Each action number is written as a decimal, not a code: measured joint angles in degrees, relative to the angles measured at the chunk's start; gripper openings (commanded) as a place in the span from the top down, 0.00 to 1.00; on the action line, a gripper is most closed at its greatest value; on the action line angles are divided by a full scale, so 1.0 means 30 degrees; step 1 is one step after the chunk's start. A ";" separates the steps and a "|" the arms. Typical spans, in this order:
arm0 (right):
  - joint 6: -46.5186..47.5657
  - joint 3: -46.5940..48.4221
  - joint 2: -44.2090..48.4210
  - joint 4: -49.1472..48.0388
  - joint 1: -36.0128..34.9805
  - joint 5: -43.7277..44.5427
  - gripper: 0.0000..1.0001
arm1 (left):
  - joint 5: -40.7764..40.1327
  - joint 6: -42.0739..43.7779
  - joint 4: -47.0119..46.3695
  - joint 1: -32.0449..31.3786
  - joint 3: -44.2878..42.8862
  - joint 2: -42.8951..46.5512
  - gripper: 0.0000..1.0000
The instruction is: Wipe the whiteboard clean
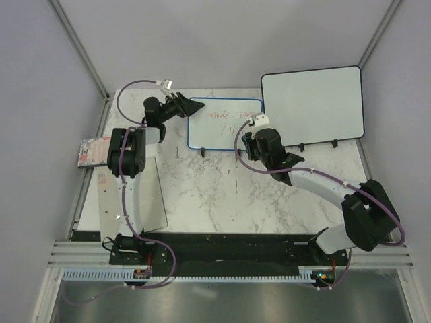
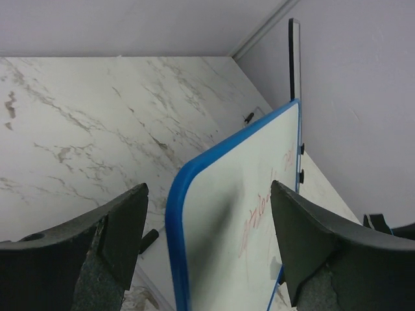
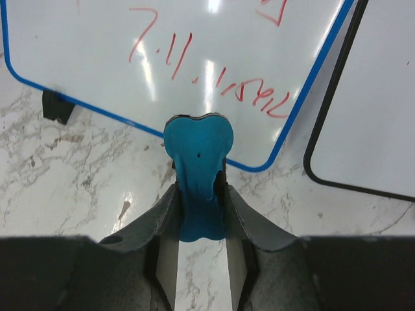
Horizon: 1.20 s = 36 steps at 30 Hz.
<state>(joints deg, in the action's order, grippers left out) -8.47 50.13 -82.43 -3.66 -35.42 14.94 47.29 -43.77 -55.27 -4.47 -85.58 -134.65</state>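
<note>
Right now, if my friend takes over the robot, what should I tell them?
Left gripper: jaws open, one on each side of the whiteboard's left edge, not clamped.
Right gripper: shut on a blue wiper, which is up by the board's lower edge. I cannot tell if it touches.
Things: the blue-framed board stands on its feet on the marble table, with a bigger black-framed board to its right.
Done: wiper picked up and brought to the board.
Left: the red writing shows no wiped patch yet, so probably steady the board and wipe it all.

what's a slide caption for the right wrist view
Right gripper holds a blue eraser near the whiteboard's lower edge, below red writing.
</note>
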 measured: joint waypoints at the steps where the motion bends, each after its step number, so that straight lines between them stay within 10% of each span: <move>1: 0.0095 0.0168 -0.0233 -0.0321 0.0058 0.0087 1.00 | 0.0146 0.0044 -0.0007 -0.0124 -0.0029 -0.0007 0.21; 12: 0.0860 0.1953 -0.4670 -0.4437 0.0517 0.1180 1.00 | 0.1479 -0.0022 -0.0809 -0.0160 -0.0998 -0.1479 0.58; 17: 0.1107 0.2055 -0.5792 -0.6280 0.0787 0.1566 1.00 | 0.2426 -0.1494 -0.1515 -0.0124 -0.1297 -0.1494 0.97; 36: 0.0947 0.4175 -0.9384 -0.8182 0.1486 0.1945 1.00 | 0.3111 -0.4852 -0.2259 -0.0029 -0.0969 -0.1144 0.98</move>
<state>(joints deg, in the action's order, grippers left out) -5.63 62.65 -110.59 -28.21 -30.96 20.78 56.62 -58.33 -62.04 -4.56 -88.49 -138.08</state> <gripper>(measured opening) 0.359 0.084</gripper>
